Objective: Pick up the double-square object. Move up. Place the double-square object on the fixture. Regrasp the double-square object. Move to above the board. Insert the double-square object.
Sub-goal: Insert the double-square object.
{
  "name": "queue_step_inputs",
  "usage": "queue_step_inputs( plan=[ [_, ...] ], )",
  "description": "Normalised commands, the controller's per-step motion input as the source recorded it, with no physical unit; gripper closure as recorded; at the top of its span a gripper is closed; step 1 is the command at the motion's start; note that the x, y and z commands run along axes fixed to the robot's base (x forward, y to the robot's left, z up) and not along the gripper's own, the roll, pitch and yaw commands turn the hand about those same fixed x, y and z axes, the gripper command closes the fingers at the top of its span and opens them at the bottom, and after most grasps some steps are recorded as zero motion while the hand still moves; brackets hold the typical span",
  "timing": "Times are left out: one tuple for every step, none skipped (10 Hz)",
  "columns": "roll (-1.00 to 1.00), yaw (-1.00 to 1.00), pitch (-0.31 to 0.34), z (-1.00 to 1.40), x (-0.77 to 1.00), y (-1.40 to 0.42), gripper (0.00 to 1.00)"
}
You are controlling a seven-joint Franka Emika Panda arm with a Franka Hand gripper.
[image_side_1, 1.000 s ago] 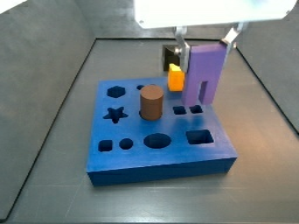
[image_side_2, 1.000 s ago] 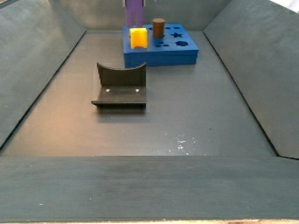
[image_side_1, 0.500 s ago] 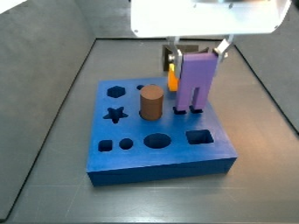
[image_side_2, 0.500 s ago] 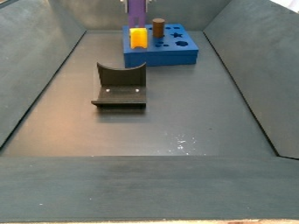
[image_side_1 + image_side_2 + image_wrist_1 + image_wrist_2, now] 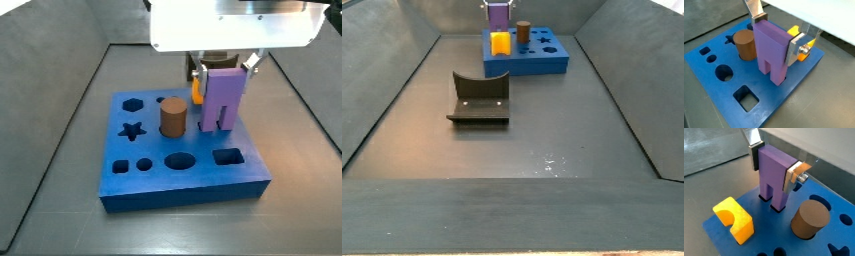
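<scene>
Over the last second I have brought the double-square object point(image 5: 773, 52) down: a second ago its two legs hung clear above the board point(image 5: 797, 95), and now they reach its top face at the paired square holes. I read that as the insertion under way, not done; most of the purple body stands proud of the blue slab.

My end effector point(image 5: 777, 35) is clenched on the double-square object near its upper end, one silver finger point(image 5: 755, 10) flat on one side and the other on the opposite side. The piece hangs upright straight below the grip, legs down.

In a wrist view the legs point(image 5: 773, 198) seem to have just entered the holes, but I cannot tell how deep, since the block hides the rims. The brown cylinder point(image 5: 811, 219) stands in its hole just beside the piece, and the yellow block point(image 5: 735, 219) sits near it on the other side, touching neither.

Farther off, in a side view, the fixture point(image 5: 478, 98) stands bare on the floor, well apart from the board.
</scene>
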Motion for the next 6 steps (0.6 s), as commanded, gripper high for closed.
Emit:
queue_step_inputs(
  plan=[
    [0.47, 0.05, -0.083, -0.36, 0.0, 0.0, 1.0],
    [0.5, 0.01, -0.05, -0.3, 0.0, 0.0, 1.0],
    [0.5, 0.01, -0.051, -0.28, -0.02, 0.0, 1.0],
    [0.5, 0.05, -0.043, -0.19, -0.06, -0.03, 1.0],
    [0.5, 0.06, -0.047, -0.13, -0.09, -0.05, 1.0],
    [0.5, 0.06, -0.054, -0.22, -0.11, -0.15, 1.0]
  ],
)
